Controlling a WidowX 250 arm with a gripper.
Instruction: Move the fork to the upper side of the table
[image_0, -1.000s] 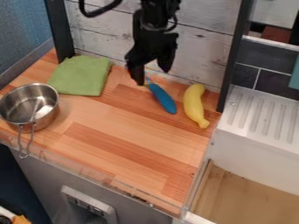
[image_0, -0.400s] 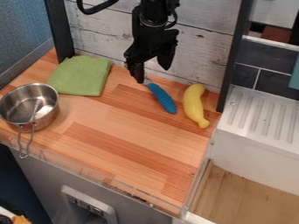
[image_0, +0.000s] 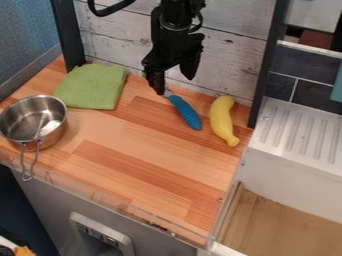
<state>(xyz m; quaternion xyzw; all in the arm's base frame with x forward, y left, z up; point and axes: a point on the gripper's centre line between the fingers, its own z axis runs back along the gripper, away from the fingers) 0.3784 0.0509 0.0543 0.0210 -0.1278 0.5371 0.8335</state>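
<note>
From twelve o'clock in the view, the black gripper (image_0: 175, 86) hangs with its claw spread, one finger at the metal end of the blue-handled fork (image_0: 186, 113), though whether they touch I cannot tell. The fork lies at one o'clock on the wooden counter (image_0: 133, 155), its handle pointing to five o'clock, with the yellow banana (image_0: 222, 120) just beside it at two o'clock. The green cloth (image_0: 92, 86) rests at ten o'clock, and the metal pot (image_0: 57, 132) stands at nine.

one fork (image_0: 186, 112), one banana (image_0: 222, 121), one pot (image_0: 55, 135), one cloth (image_0: 92, 86)
</note>
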